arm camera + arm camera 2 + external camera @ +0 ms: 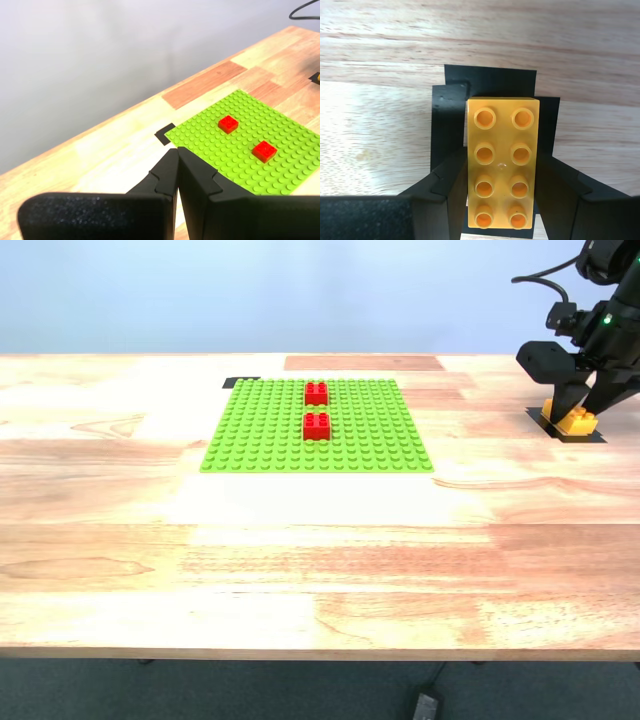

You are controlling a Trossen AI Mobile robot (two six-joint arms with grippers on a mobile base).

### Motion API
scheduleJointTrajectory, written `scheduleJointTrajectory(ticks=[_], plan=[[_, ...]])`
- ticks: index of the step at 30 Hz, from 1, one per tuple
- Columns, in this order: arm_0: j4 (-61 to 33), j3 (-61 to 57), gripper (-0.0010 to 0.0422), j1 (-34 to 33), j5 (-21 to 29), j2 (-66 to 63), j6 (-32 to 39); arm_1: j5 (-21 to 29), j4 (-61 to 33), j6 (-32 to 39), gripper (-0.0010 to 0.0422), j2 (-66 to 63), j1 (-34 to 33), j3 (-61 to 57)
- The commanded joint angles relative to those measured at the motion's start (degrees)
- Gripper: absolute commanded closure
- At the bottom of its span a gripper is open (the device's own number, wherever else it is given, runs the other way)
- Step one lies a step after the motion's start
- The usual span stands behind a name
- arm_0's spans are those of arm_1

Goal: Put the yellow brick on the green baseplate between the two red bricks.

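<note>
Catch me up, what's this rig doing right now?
My second gripper is down over the yellow brick at the exterior view's right edge, a finger along each long side. The brick sits on a black tape mark on the table; whether the jaws are clamped I cannot tell. My first gripper is shut and empty. The green baseplate holds the two red bricks with a gap between them.
</note>
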Motion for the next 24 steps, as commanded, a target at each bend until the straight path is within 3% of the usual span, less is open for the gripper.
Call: scheduleJointTrajectory(ticks=[1,8,11,14,19,24], plan=[[-0.33,-0.42,0.0412,0.00,0.00,0.02,-0.09,0.02,0.22,-0.72,0.0336,-2.34,0.04,0.02],[0.17,-0.42,0.0413,0.00,-0.02,-0.09,-0.09,-0.66,-0.04,-5.05,0.0354,-11.69,1.27,0.02],[0.04,-0.42,0.0413,0.00,-0.02,-0.22,-0.09,-4.33,-0.37,-10.45,0.0354,-15.82,3.69,0.02],[0.00,-0.44,0.0413,0.00,-0.02,-0.24,-0.09,-9.75,-0.35,-14.10,0.0354,-18.84,7.50,0.50],[-0.02,-0.42,0.0412,0.00,-0.02,-0.46,-0.13,-10.58,-0.90,-17.75,0.0354,-20.17,15.58,3.85],[-0.20,-0.42,0.0413,0.00,-0.02,-0.55,-0.11,-10.47,-2.38,-27.47,0.0354,-17.42,23.96,8.55]])
